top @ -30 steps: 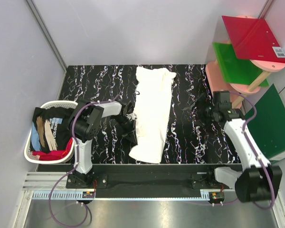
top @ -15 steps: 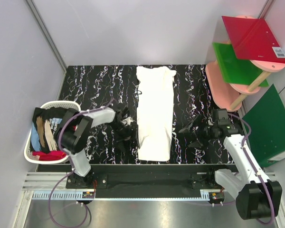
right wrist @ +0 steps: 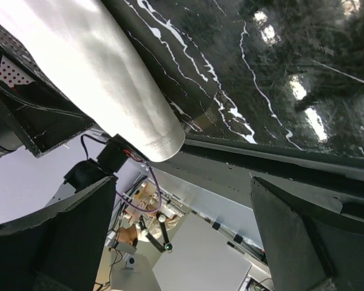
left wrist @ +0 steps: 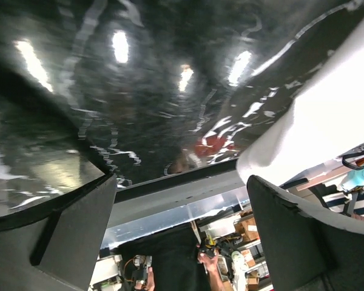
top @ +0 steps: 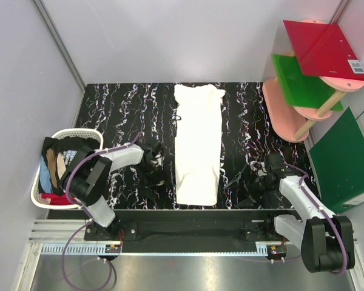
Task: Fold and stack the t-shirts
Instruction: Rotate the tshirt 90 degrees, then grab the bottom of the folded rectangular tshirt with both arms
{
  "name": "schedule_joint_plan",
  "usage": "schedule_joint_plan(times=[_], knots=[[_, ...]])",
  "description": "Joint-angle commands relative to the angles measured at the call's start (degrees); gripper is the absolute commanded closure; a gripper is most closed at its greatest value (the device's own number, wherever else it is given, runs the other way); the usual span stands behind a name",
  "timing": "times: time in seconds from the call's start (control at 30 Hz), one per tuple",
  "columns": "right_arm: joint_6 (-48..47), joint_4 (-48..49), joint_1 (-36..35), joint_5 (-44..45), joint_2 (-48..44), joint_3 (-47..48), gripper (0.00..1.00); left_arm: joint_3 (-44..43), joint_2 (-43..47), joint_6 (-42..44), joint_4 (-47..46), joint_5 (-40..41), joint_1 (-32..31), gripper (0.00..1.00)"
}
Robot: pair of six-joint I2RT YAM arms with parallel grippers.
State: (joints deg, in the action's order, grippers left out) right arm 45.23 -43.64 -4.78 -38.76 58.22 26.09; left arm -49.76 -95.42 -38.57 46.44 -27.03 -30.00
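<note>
Bench (top: 121,109), black with white veins. Cream tee (top: 198,145) lies mid-bench, folded into a long strip running from the far edge almost to the near edge, flat.

My left pincer (top: 151,173): jaws wide apart, gripping nothing, low over the bench just left of the tee's near half; I cannot tell whether it touches the cloth.

My right pincer (top: 241,189): jaws wide too, empty, right of the tee's near end and apart from it.

Basket (top: 79,131) off the left edge, by the near corner, holds the other tees (top: 60,167), bunched.
</note>
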Motion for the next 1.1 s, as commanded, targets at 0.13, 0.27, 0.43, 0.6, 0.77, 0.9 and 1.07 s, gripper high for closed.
schedule_joint_plan(times=[0.13, 0.27, 0.43, 0.6, 0.77, 0.9, 1.07], knots=[[2.1, 13.7, -1.1, -5.0, 3.5, -2.8, 0.00, 0.5, 2.3, -5.8, -9.7, 2.5, -2.1, 0.01], [2.5, 18.9, -3.8, -4.2, 6.6, -1.6, 0.00, -1.5, 2.6, -6.3, -10.2, 2.3, -2.1, 0.01], [1.1, 20.7, -9.7, 0.2, 13.0, 1.7, 0.00, -3.2, -0.6, -6.3, -10.7, 1.5, -2.9, 0.01], [0.0, 20.5, -14.0, 6.1, 18.0, 5.3, 0.01, -5.6, -4.2, -6.9, -11.3, 0.5, -5.9, 0.01], [-0.3, 20.3, -17.4, 7.4, 24.7, 8.6, 0.15, -7.2, -6.9, -7.3, -11.4, -0.6, -8.7, 0.04], [-1.2, 20.5, -18.2, 4.1, 30.5, 10.1, 0.60, -6.9, -7.7, -7.6, -11.0, -0.7, -9.3, 0.78], [-1.6, 18.3, -18.2, 0.4, 34.4, 13.5, 1.00, -8.1, -7.2, -6.3, -6.6, 1.2, -9.2, 1.00]])
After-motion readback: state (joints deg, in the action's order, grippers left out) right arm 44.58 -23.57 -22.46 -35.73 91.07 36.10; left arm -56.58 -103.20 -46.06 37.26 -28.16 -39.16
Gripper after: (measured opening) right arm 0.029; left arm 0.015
